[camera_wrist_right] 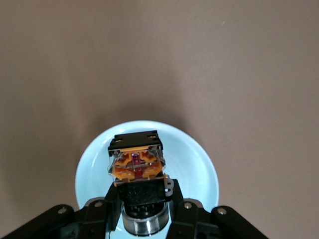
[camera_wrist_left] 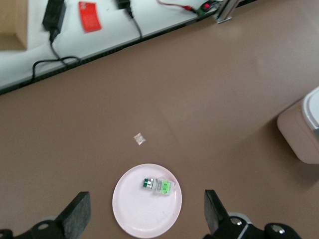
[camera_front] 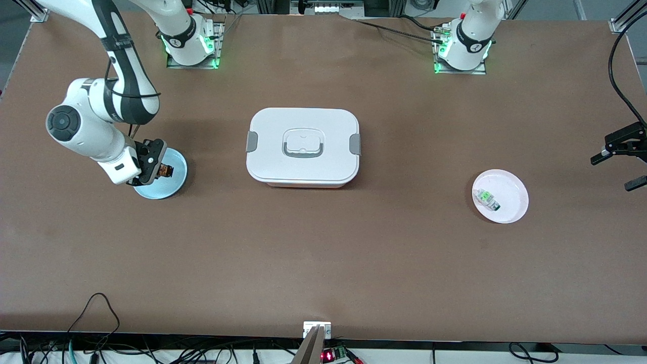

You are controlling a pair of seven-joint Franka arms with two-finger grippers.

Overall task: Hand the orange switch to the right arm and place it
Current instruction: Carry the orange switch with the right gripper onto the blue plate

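Note:
The orange switch [camera_front: 164,171] is held in my right gripper [camera_front: 157,170], just above a light blue plate [camera_front: 174,183] toward the right arm's end of the table. In the right wrist view the gripper [camera_wrist_right: 144,195] is shut on the switch [camera_wrist_right: 136,162], whose black-and-orange block sticks out over the plate [camera_wrist_right: 199,167]. My left gripper [camera_front: 614,172] is open and empty, up in the air at the left arm's end of the table. In the left wrist view its fingers [camera_wrist_left: 76,214] stand wide apart.
A white lidded box [camera_front: 303,146] sits mid-table, partly shown in the left wrist view [camera_wrist_left: 305,129]. A pink plate [camera_front: 511,197] holds a green-and-white part [camera_front: 489,198]; both show in the left wrist view [camera_wrist_left: 137,211], [camera_wrist_left: 160,185]. A white scrap [camera_wrist_left: 139,139] lies beside it.

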